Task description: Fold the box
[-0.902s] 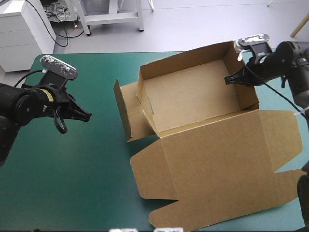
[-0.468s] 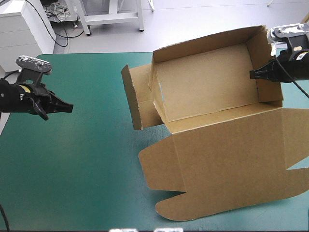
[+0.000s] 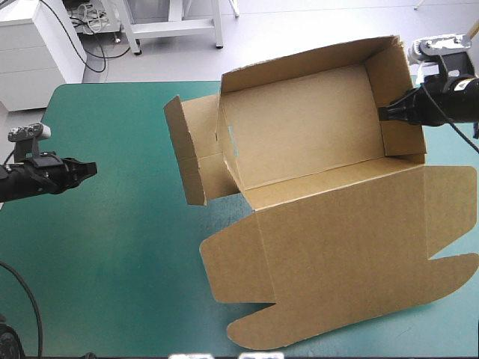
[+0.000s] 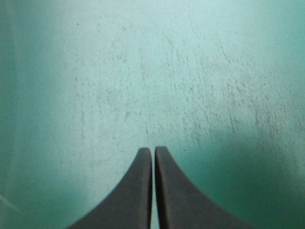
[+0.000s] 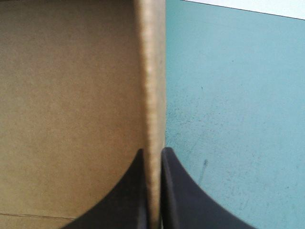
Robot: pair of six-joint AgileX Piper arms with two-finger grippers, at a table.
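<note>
The brown box (image 3: 307, 142) stands as an open tray at the table's far right, three walls raised, its left end panel (image 3: 191, 153) hanging outward. Its big lid sheet (image 3: 344, 262) lies flat toward the near edge. My right gripper (image 3: 383, 114) is shut on the box's right wall; in the right wrist view the wall's edge (image 5: 151, 95) runs up between the black fingers (image 5: 136, 191), tray floor on one side, teal-green cover on the other. My left gripper (image 3: 91, 170) is shut and holds nothing, far out near the table's left edge, over bare cover (image 4: 152, 71).
Teal-green cover (image 3: 112, 262) lies bare between my left gripper and the box. The lid's flaps reach close to the table's near and right edges. White furniture (image 3: 37, 45) stands beyond the far left corner.
The left arm has drawn back toward the table's left edge. The right gripper, holding the wall, shifted the box first right and away, then a little back left.
</note>
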